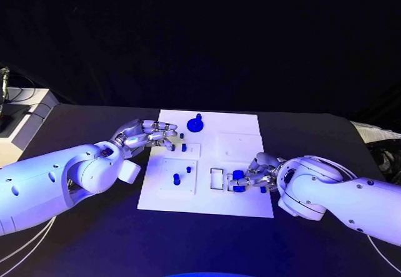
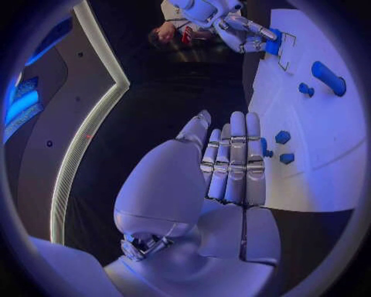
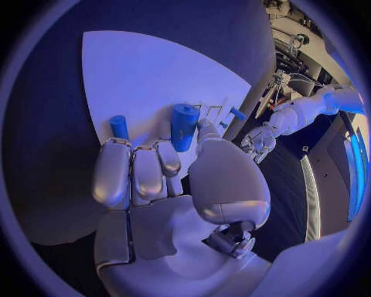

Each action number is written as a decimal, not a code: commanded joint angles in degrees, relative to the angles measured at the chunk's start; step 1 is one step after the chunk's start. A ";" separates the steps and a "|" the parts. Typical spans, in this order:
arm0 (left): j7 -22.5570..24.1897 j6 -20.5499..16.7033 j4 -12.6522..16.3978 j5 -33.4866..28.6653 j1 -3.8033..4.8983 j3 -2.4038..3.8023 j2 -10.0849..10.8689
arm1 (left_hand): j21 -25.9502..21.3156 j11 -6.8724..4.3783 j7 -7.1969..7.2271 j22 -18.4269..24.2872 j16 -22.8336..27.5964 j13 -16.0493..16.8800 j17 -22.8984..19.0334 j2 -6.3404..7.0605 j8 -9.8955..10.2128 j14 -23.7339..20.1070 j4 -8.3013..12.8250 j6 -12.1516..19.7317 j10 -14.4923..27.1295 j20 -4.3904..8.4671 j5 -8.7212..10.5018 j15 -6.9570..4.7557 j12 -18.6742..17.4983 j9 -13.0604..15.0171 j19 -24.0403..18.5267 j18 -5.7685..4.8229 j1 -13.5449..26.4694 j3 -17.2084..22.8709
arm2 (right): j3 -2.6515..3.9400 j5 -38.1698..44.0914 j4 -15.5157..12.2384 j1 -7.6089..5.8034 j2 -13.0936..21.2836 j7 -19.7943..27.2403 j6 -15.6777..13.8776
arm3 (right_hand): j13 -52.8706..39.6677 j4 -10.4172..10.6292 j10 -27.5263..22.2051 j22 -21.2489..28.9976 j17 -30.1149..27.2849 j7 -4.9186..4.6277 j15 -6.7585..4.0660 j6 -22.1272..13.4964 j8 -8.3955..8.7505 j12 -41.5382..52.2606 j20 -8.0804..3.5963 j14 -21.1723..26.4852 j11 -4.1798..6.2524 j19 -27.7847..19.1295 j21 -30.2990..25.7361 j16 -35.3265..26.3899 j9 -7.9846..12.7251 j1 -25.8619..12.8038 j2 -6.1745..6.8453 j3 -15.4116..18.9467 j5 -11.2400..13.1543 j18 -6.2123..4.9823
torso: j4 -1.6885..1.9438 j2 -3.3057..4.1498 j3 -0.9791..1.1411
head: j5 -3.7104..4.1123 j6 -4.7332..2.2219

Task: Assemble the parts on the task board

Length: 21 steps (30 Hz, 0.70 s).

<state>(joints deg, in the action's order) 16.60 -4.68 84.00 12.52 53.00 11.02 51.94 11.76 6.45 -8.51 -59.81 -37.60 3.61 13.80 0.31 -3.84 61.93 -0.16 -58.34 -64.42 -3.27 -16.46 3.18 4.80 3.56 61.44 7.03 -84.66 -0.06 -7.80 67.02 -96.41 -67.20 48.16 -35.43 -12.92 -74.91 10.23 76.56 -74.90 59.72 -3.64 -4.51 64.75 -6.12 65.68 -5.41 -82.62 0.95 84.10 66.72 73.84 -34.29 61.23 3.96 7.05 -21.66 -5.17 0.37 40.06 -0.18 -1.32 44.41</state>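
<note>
Head view: the white task board [image 1: 206,201] lies mid-desk [image 1: 87,232]; the right hand [image 1: 253,172] hovers over its near right part, fingers [image 3: 172,159] curled around a blue cylinder [image 3: 184,127]; the left hand [image 1: 147,136] hovers at the board's left edge, fingers [image 2: 234,161] straight, close together, holding nothing; a blue round knobbed part [image 1: 195,124] sits at the far edge; small blue pegs [image 1: 177,178] stand in the near left panel.

A: The right robot hand [image 1: 255,172] covers part of the task board [image 1: 206,204], so in the head view I can't tell whether its fingers grip the blue cylinder [image 3: 184,125] or only touch it.

B: Under the left robot hand [image 1: 147,136], the small blue parts [image 1: 177,147] are too tiny to make out.
</note>
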 commanded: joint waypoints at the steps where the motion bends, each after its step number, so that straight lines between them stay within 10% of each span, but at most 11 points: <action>1: 0.20 0.64 0.19 -0.33 0.00 0.05 0.00 | -0.40 0.28 -0.12 0.02 0.02 -0.06 0.07 -0.10 0.11 -0.22 -0.34 0.04 0.30 -0.05 -0.01 -0.15 -0.26 0.04 0.44 -0.42 0.12 0.10 | -0.39 1.10 0.59 0.44 -0.30 -0.85 2.96 | -2.98 -2.06 -0.17 -9.04 -0.01 0.23 -0.08 -0.14 0.41 -0.22 0.04 -0.24 0.17 2.79 -0.19 -0.23 0.29 0.79 -1.29 0.21 -1.51 0.94 | -0.05 -0.04 -0.01 | -0.04 -0.04; 9: 0.07 0.69 0.21 -0.33 0.00 0.05 0.11 | -0.40 0.28 -0.12 0.02 0.02 -0.06 0.07 -0.10 0.11 -0.22 -0.34 0.04 0.30 -0.05 -0.01 -0.15 -0.26 0.04 0.44 -0.42 0.12 0.10 | -0.45 -0.90 0.76 0.45 0.06 -0.68 -0.76 | -2.64 -8.53 -0.24 -9.01 -0.37 0.89 -0.53 0.55 0.32 -0.71 -0.24 -0.19 0.72 2.73 -0.34 -0.58 0.39 5.15 -5.72 -4.68 -6.47 1.03 | -0.01 0.02 0.03 | -0.11 -0.07; 21: -0.28 1.25 0.16 -0.33 0.00 0.05 0.22 | -0.38 0.34 -0.19 -0.37 0.04 -0.07 0.07 -0.16 0.12 -0.34 -0.10 -0.07 0.50 -0.02 -0.10 -0.11 -0.26 0.03 0.31 -0.39 -0.25 0.66 | -0.33 -11.47 -1.88 -0.96 2.33 -0.27 -7.18 | -2.74 -12.48 0.20 -9.11 -0.57 1.21 -0.77 1.81 1.04 -0.81 -0.60 -0.26 0.98 2.81 0.08 -0.94 1.90 2.09 -5.43 -10.77 -5.79 1.27 | -0.05 0.06 0.02 | -0.35 -0.06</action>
<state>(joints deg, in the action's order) 16.26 -4.54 84.02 12.50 53.00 11.03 52.19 11.56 6.67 -8.51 -60.04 -37.60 3.61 13.79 0.31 -3.84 61.93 -0.22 -58.34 -64.20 -3.27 -16.46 3.18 4.81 3.56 61.44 7.03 -84.66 0.20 -8.22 60.52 -97.77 -67.79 50.39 -35.18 -17.58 -74.95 5.50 76.22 -74.94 59.21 -2.42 -4.83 66.15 -4.78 64.98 -5.61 -82.94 1.69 83.88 66.50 73.12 -32.17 62.05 0.22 4.28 -27.58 -4.43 0.33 40.09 -0.16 -1.62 44.34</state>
